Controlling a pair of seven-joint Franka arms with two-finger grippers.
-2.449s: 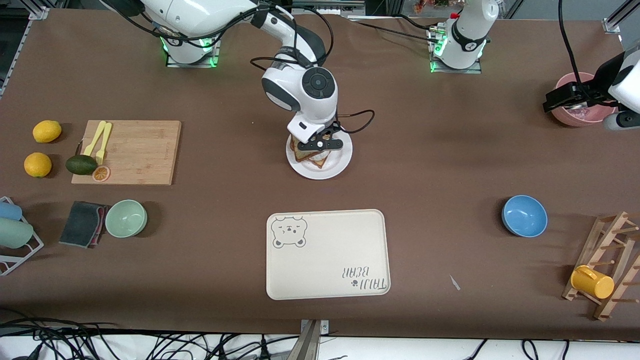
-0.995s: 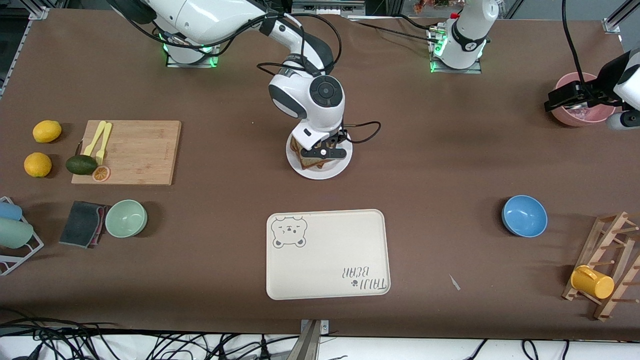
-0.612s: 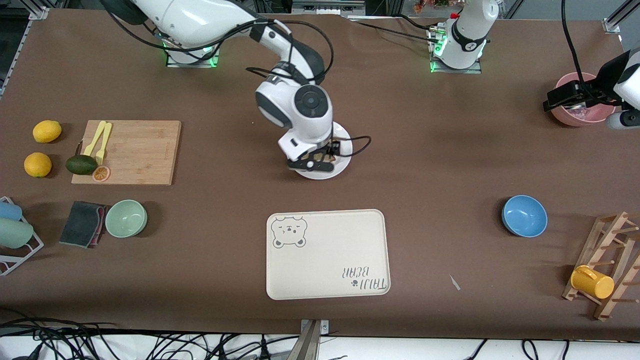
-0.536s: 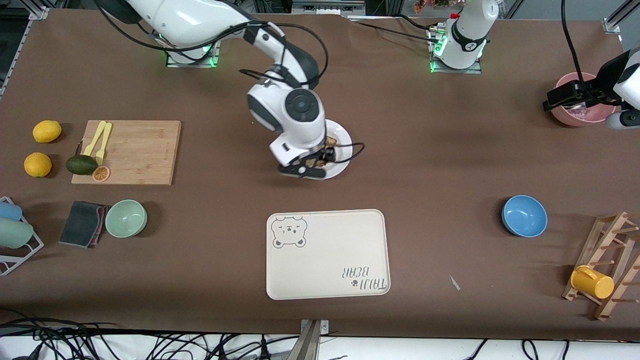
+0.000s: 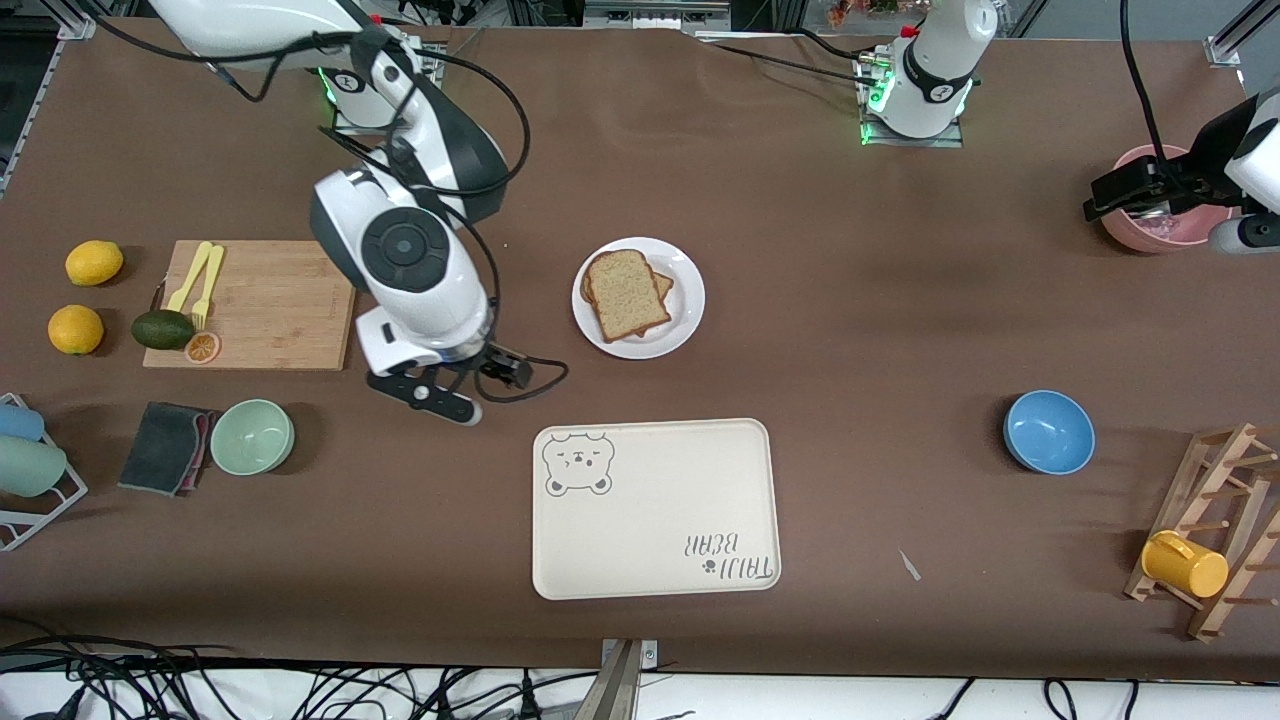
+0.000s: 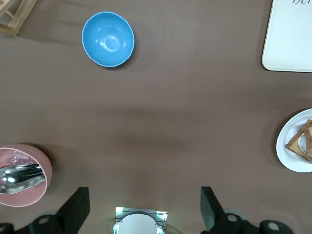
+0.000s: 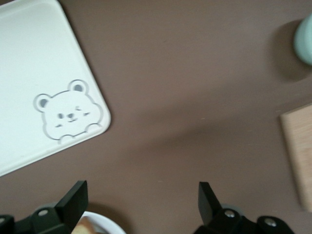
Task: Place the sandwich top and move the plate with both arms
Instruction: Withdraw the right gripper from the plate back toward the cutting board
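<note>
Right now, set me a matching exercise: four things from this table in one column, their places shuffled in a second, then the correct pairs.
Things:
1. sandwich top
2. yellow cup
3. yellow fork
4. right pincer

Places:
A. on the wooden rack
B. on the cutting board
C. on the plate
D. open, over bare table between the green bowl and the tray

Pairs: 1-C, 2-A, 3-B, 4-D
</note>
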